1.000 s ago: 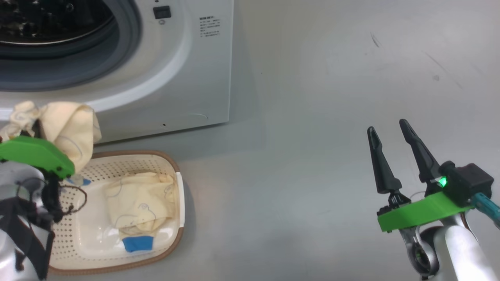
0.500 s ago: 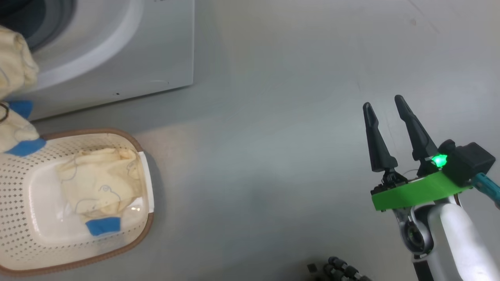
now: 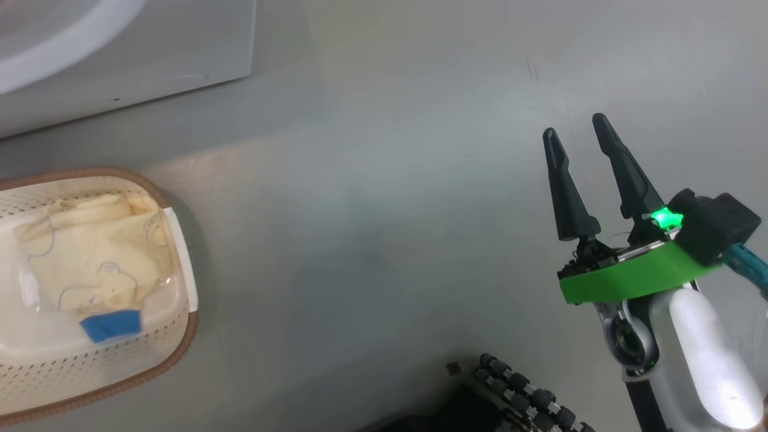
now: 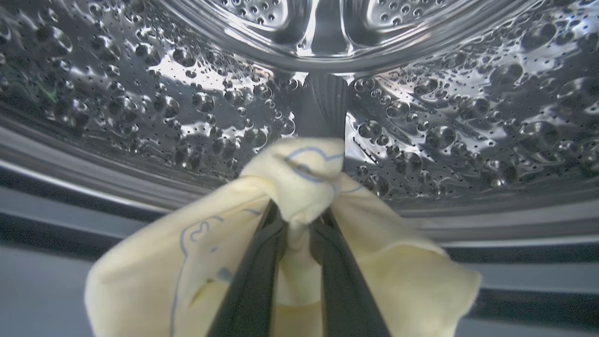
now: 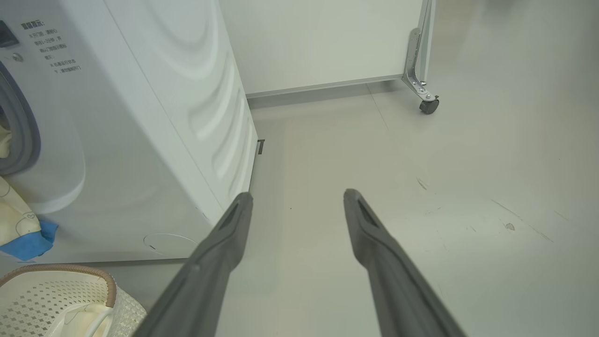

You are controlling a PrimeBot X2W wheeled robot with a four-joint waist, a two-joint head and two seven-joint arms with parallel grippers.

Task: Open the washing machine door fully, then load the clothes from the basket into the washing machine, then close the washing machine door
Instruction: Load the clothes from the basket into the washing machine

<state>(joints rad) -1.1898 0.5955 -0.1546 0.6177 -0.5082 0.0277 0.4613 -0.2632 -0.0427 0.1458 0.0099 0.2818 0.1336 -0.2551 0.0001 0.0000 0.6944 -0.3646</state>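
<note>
Left wrist view | left hand [image 4: 299,220] grips clothes [image 4: 299,168] | drum [image 4: 140,103] ahead | right hand [image 3: 574,125] apart

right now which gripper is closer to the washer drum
Left. The left gripper holds a cream garment at the mouth of the drum, dimpled steel just ahead of its fingers. The right gripper hangs open over the floor, beside the washing machine.

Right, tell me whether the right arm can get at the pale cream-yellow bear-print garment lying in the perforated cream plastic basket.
Probably yes: the open right gripper hovers over grey floor, nothing lies between it and the basket, and the garment lies uncovered.
</note>
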